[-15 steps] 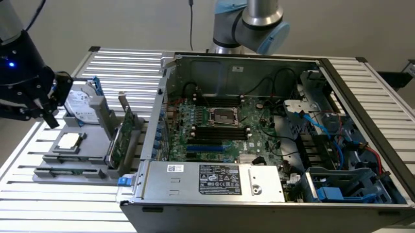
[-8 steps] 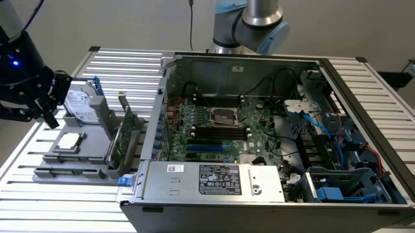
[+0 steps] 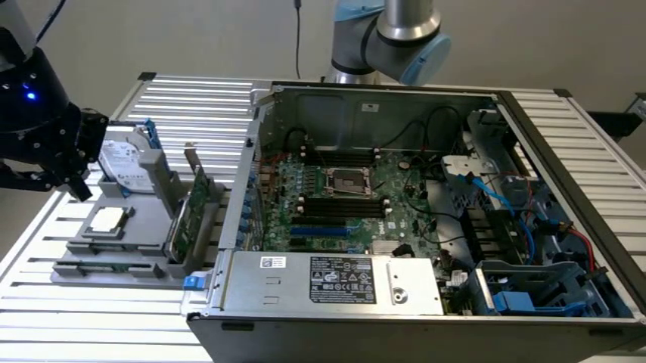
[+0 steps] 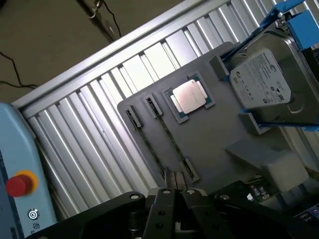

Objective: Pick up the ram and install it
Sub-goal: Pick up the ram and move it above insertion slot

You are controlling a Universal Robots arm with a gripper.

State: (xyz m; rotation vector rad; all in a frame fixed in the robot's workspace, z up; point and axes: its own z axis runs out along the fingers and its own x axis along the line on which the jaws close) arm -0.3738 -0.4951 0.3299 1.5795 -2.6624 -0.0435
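Slatted metal table (image 4: 94,124): it carries a grey parts tray (image 4: 214,144), with an opened computer case (image 3: 302,283) just beside it on the exterior view's right.
Jaws: pressed fully together, with nothing between them.
Gripper (image 4: 174,193): it hangs over the near edge of the tray, above the end of the long holders and clear of everything.
Ram (image 4: 172,142): judging by shape, it is the thin dark stick standing on edge in 1 of 2 long holders on the tray. I cannot tell whether the 2nd holder has a stick too.
Neighbours on the tray: a square processor (image 4: 190,97) lies flat just beside the holders. A silver hard drive (image 4: 264,79) with blue rails sits further off. A taller green expansion card (image 3: 192,215) stands at the tray's case-side edge.
Motherboard (image 3: 349,200): it lies flat in the case with its dark memory slots in view, well apart from the gripper.
Step in hand: the approach to the pick, I'd say. Nothing is grasped and nothing is installed.
What the pick calls for: jaws parted wider than the stick is thin, squared to its flat faces, and lowered without clipping the holder ends.
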